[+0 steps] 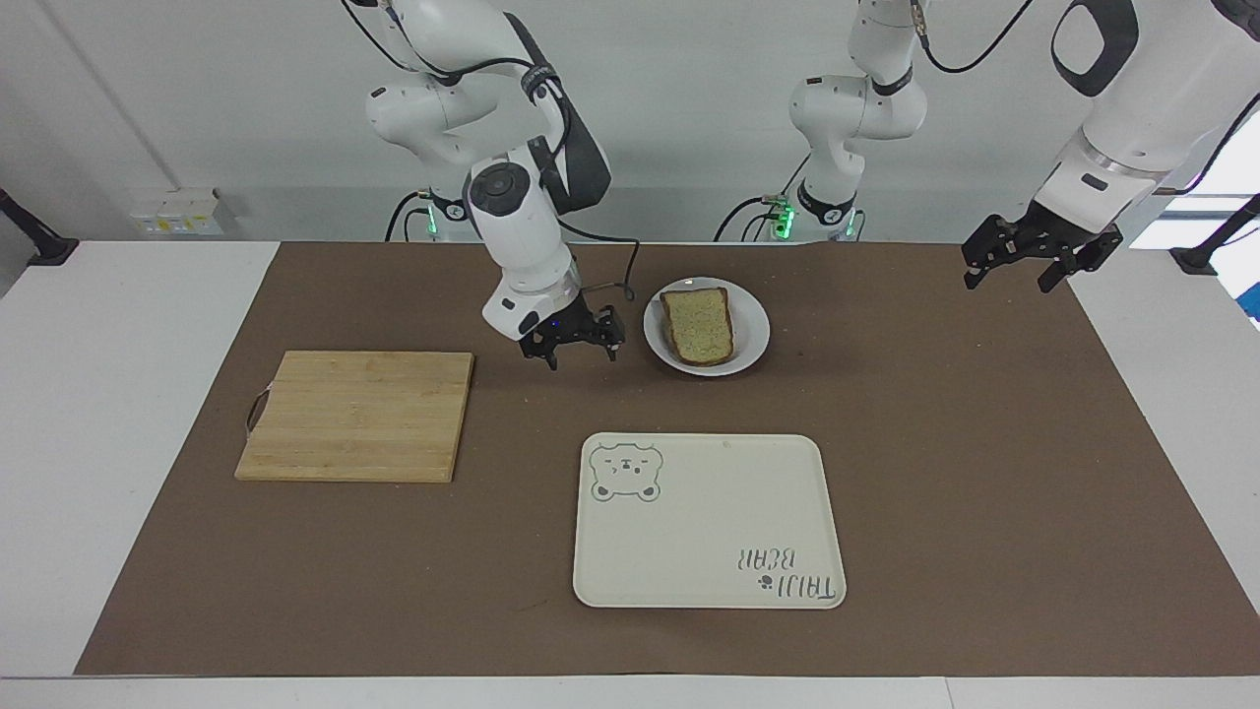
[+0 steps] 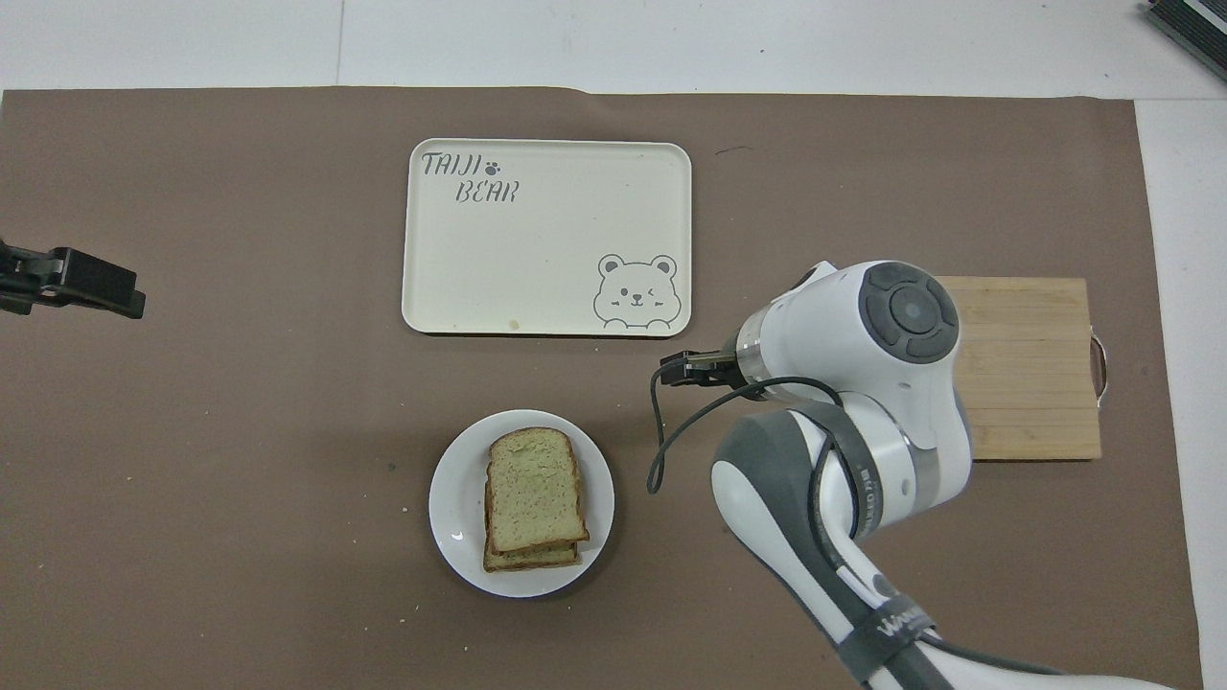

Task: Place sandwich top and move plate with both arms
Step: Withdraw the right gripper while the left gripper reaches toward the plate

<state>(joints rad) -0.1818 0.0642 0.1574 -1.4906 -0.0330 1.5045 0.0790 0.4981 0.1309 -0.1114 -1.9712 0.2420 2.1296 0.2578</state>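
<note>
Brown mat (image 1: 984, 473) covers most of the white surface (image 1: 118, 414); bare white shows along its edges.

Landmark: cream tray (image 1: 709, 522), rectangular, rounded corners, lying flat on the mat near mid-table. Winking bear face printed at one corner, "TAIJI BEAR" lettering with a paw mark at the diagonal corner. Nothing lies on it.

Wooden cutting board (image 1: 356, 416), toward the right arm's end of the table from the tray, well apart from it. Flat, pale planks running lengthwise, a small metal handle (image 1: 258, 412) on the short edge turned away from the tray.
</note>
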